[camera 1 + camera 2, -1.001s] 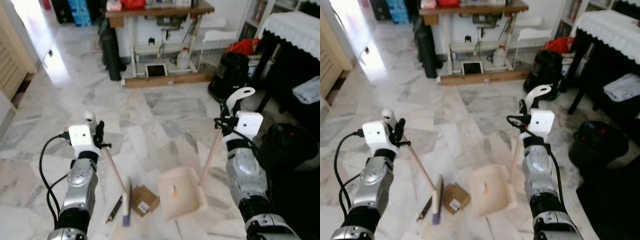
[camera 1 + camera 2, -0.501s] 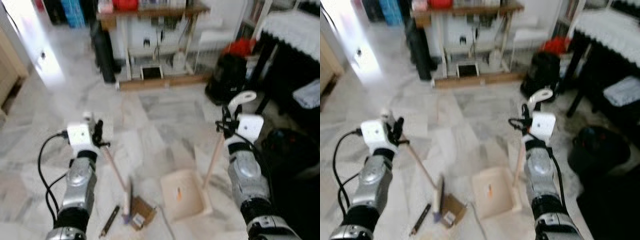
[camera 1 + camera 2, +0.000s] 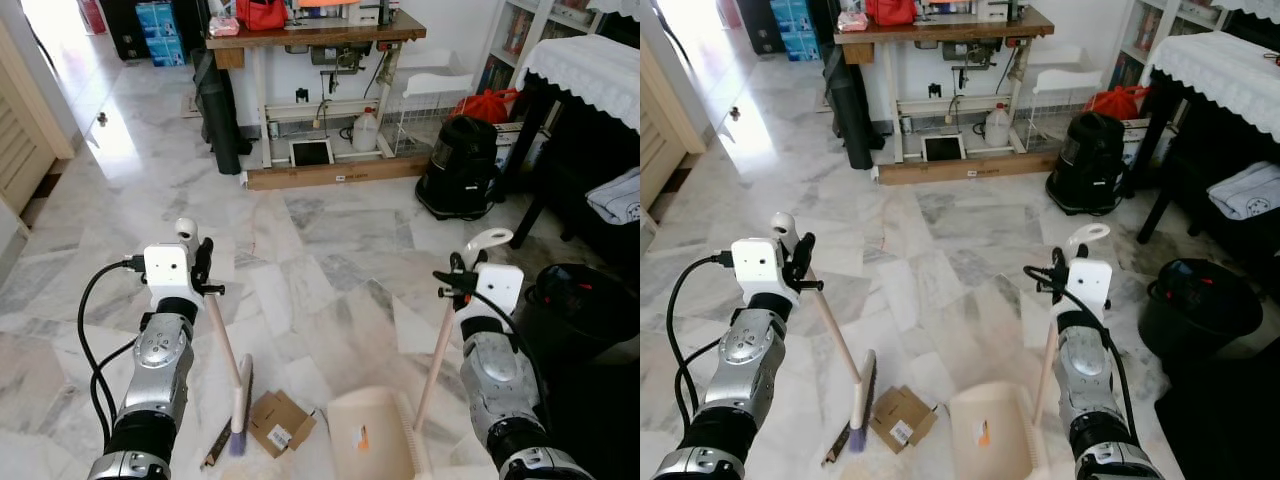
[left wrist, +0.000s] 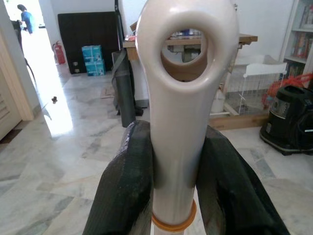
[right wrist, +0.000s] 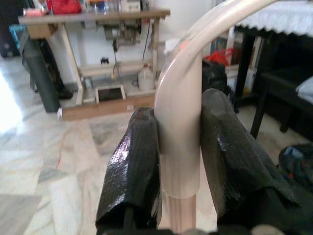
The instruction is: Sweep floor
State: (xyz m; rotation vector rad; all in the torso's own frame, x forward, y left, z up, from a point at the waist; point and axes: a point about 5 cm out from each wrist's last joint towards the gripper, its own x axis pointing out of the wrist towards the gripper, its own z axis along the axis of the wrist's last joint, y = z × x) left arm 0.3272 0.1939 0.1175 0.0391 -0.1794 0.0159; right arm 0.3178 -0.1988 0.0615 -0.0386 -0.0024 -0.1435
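Two tools in hand, one per arm. Confirm?

— Confirmed. Left gripper (image 4: 171,191) is clenched on the broom (image 3: 222,345), both black fingers (image 4: 124,186) pressed against the cream handle just below its hanging loop. Right gripper (image 5: 178,166) is clenched on the dustpan (image 3: 372,447) handle, fingers either side of the cream grip where it curves over at the top.

— Position of the broom?

— Handle slants down and away from the robot from the left gripper. Its head (image 3: 240,400) sits on the marble floor (image 3: 320,230), in front of the robot and left of centre.

— Dustpan?

— Beige pan rests flat on the floor, right of the broom head, with its wooden pole (image 3: 436,350) rising up to the right gripper. A small orange mark shows inside the pan; I cannot tell what it is.

— Debris?

— One flattened brown cardboard piece (image 3: 281,423) lies between broom head and dustpan, just beside the broom head, apart from the pan. One dark pen-like stick (image 3: 218,444) lies on the floor on the broom's other side.

— Surroundings?

— Wooden workbench (image 3: 310,25) against the far wall, black vacuum cleaner (image 3: 465,165) to its right, dark round bin (image 3: 590,305) near the right arm.
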